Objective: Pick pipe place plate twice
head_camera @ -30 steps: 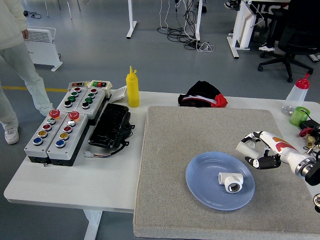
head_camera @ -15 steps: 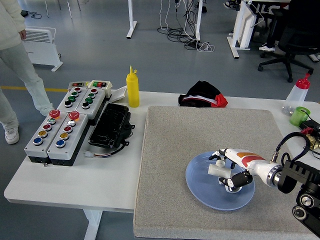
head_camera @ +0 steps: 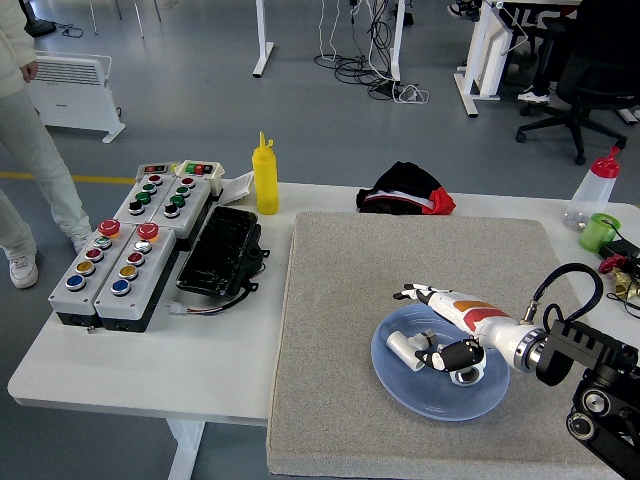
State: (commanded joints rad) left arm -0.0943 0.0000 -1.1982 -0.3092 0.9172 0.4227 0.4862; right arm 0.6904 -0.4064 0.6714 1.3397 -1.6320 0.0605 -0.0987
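Head view: right hand [head_camera: 440,325] down over the blue plate [head_camera: 400,375], at the white pipe tee [head_camera: 408,346].

Reaching in from the lower right, black forearm low over the grey mat [head_camera: 340,300], white-and-orange hand stretched across the plate's upper half. Dark thumb resting on the end of the pipe tee, index finger pointing straight out to the left past the plate rim. Releasing the fitting, by the look of it; one open end sticking out left of the thumb, another round opening showing to its right. Tee lying inside the plate, left of centre. Further back on the white table [head_camera: 150,360]: yellow squeeze bottle [head_camera: 265,176], button boxes [head_camera: 130,245], black-and-red cloth [head_camera: 407,189]. At far left, a person's legs [head_camera: 30,170] on the floor.
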